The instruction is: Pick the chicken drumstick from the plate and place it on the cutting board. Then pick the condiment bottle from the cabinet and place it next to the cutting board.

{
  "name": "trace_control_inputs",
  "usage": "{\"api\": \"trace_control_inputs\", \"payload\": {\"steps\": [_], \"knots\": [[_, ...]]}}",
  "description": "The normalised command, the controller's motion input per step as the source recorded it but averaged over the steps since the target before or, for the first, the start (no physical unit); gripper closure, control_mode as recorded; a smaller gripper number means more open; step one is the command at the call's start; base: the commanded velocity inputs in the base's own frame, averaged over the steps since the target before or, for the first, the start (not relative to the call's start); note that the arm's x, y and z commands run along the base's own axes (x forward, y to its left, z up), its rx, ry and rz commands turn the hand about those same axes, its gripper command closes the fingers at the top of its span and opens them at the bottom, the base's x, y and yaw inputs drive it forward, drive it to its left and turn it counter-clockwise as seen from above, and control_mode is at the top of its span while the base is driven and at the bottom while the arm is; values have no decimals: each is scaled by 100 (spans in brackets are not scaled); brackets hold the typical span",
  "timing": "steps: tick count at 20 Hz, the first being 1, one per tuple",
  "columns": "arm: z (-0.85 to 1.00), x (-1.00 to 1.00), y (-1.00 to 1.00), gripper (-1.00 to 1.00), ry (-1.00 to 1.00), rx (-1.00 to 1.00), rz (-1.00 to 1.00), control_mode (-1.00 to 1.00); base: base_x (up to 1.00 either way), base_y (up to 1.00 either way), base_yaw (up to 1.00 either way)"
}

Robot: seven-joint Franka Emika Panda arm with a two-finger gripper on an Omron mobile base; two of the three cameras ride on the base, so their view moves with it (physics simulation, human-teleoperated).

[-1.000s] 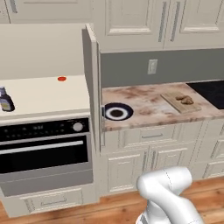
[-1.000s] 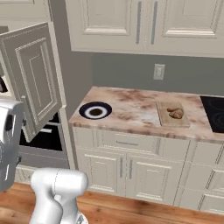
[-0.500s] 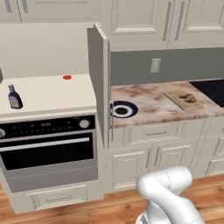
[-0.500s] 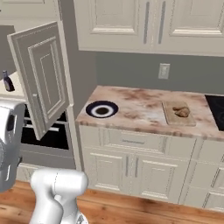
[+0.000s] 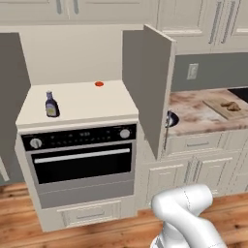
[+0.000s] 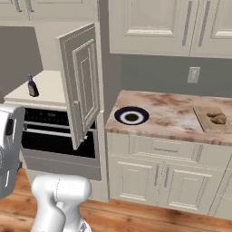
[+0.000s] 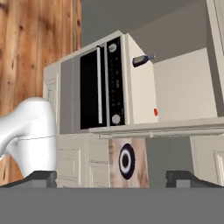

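Note:
The condiment bottle (image 5: 51, 104) stands upright on the left of the cabinet's (image 5: 87, 102) cream shelf, above the oven; it also shows small as the bottle (image 6: 31, 86) and lies sideways as the bottle (image 7: 142, 59) in the rolled hand view. The chicken drumstick (image 6: 218, 118) lies on the cutting board (image 6: 205, 120) at the counter's right; both show again as the drumstick (image 5: 233, 106) on the board (image 5: 218, 107). The plate (image 6: 131, 116) sits empty on the counter's left end. My gripper (image 7: 111, 178) is open, far back from the cabinet, with nothing between its fingertips (image 7: 41, 178).
The cabinet's panelled door (image 5: 147, 92) stands swung open between shelf and counter, hiding most of the plate (image 5: 171, 118). A small red disc (image 5: 99, 84) lies at the shelf's back right. A black-fronted oven (image 5: 82, 157) sits below the shelf. Wood floor runs in front.
The whole picture has slid right in both base views, so the base has driven left toward the cabinet. Bottle, plate, board and drumstick stay put. The gripper remains open.

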Motion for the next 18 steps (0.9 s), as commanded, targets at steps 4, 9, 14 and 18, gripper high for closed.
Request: {"api": "trace_control_inputs", "payload": {"steps": [4,9,14,18], "knots": [[0,0,0,-100,0,0,0,100,-24,60,0],[0,0,0,-100,0,0,0,100,-24,58,0],[0,0,0,-100,0,0,0,100,-22,58,0],[0,0,0,-100,0,0,0,100,-21,59,0]]}}
